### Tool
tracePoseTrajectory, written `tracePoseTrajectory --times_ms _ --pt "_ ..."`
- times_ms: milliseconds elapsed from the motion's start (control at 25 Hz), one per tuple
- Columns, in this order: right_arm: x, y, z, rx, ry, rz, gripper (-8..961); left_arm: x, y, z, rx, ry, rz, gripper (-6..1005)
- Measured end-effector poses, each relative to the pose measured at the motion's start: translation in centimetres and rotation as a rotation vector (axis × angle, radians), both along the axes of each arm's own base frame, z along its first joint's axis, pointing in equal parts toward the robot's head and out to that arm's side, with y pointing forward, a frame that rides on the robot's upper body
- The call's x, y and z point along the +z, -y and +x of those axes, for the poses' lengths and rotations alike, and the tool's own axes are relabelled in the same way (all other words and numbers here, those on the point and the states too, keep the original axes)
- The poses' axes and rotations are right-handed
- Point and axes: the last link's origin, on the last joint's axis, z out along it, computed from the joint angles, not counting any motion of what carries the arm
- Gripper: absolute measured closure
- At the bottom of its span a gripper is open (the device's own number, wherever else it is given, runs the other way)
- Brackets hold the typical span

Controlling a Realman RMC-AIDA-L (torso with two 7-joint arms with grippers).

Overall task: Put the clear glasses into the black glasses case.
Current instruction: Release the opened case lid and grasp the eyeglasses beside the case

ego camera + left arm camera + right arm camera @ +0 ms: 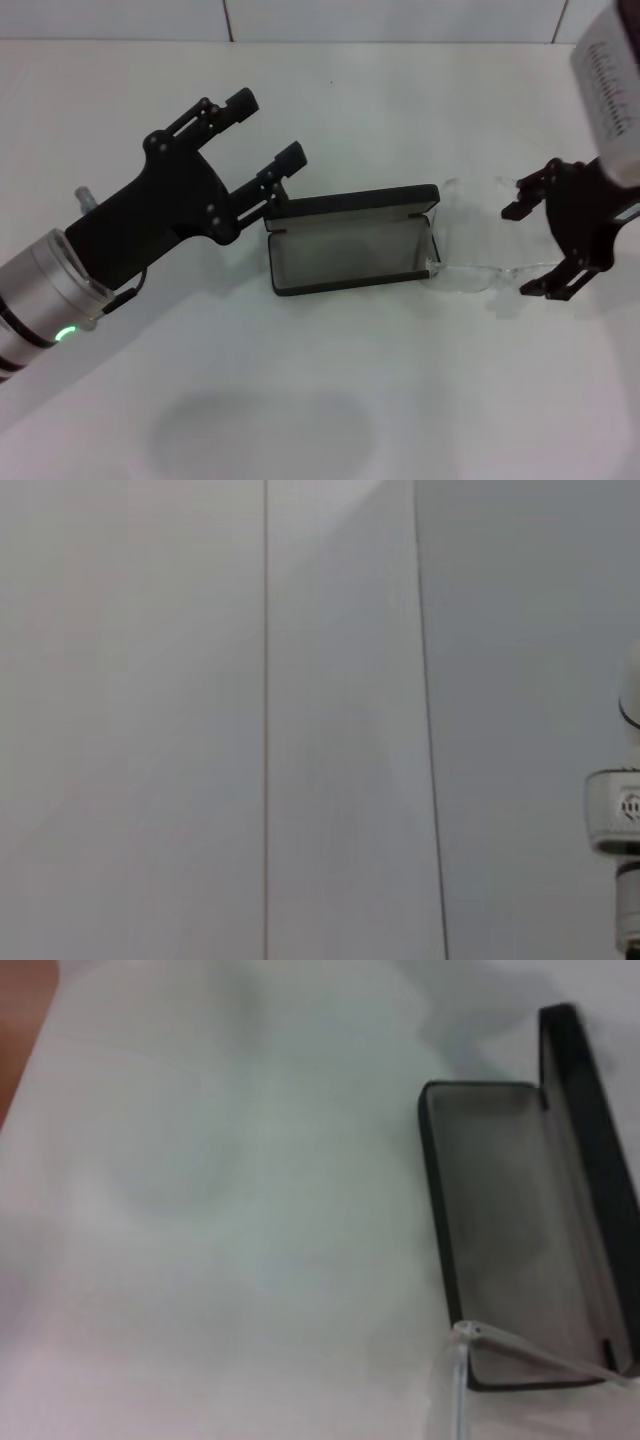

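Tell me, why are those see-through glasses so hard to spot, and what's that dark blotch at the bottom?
Head view: the clear glasses show only as faint outlines and glints beside the black glasses case; the blotch is a soft shadow on the white table. Right wrist view: blurry, one thin rim of the glasses visible. Left wrist view: a plain wall and part of a white robot arm.

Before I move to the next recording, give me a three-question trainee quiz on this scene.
1. True or false: the black glasses case lies open.
2. Where are the clear glasses? A) in the case B) on the table beside the case's end C) held aloft
3. Which gripper is nearer the glasses: the left gripper or the right gripper?

Key: 1 true; 2 B; 3 right.
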Motion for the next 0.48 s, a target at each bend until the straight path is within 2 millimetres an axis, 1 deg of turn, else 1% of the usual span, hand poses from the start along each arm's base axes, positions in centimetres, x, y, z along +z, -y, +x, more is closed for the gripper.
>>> tracePoseTrajectory --times_ms 160,200,240,280,360,480 --pt "-1.3 -0.3 0.0 -0.007 0.059 -0.006 161 0.1 -0.1 -0.1 0.005 0.001 0.004 270" --pt "-1.8 -0.4 0.1 -0.008 0.072 -0.012 164 0.1 -0.1 -0.1 0.004 0.000 0.005 270" --pt "-1.8 -0.4 0.1 -0.008 0.072 -0.012 168 0.1 -0.2 -0.1 0.003 -0.002 0.006 270" --pt "-2.3 -0.5 0.1 -0.009 0.082 -0.017 172 0.1 -0.2 -0.1 0.002 -0.004 0.009 270" --pt "-3.9 -0.9 0.5 -0.015 0.113 -0.037 179 0.1 -0.2 -0.1 0.000 -0.006 0.013 270" --pt "-4.8 -1.2 0.9 -0.025 0.133 -0.052 190 0.1 -0.2 -0.1 -0.002 -0.007 0.013 270"
